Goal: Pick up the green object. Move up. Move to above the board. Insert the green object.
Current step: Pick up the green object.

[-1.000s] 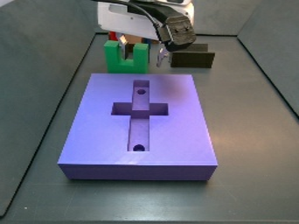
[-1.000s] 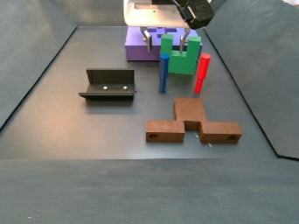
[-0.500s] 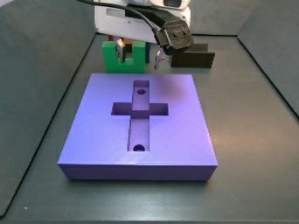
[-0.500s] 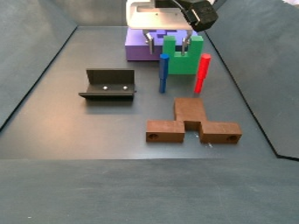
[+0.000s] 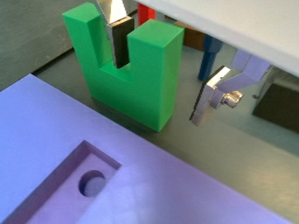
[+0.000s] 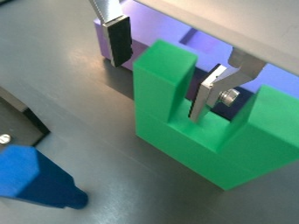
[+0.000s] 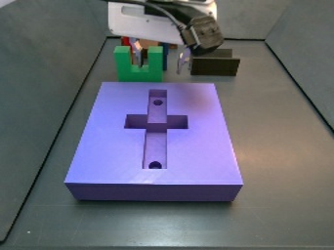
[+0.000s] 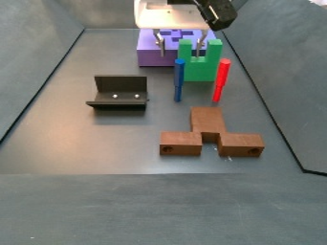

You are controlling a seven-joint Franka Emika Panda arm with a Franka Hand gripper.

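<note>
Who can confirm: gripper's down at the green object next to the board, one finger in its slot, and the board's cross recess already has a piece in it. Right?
Not quite. The cross recess in the board is empty, as a side view shows. The rest holds: the gripper is down at the green object next to the board, with one of the fingers in its slot, as both wrist views show.

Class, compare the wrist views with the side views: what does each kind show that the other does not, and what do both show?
Only a wrist view shows close up a silver finger sitting in the green object's slot. Only a side view shows the fixture and brown block in full. Both show the green object, the board and the gripper, low over the green object.
</note>
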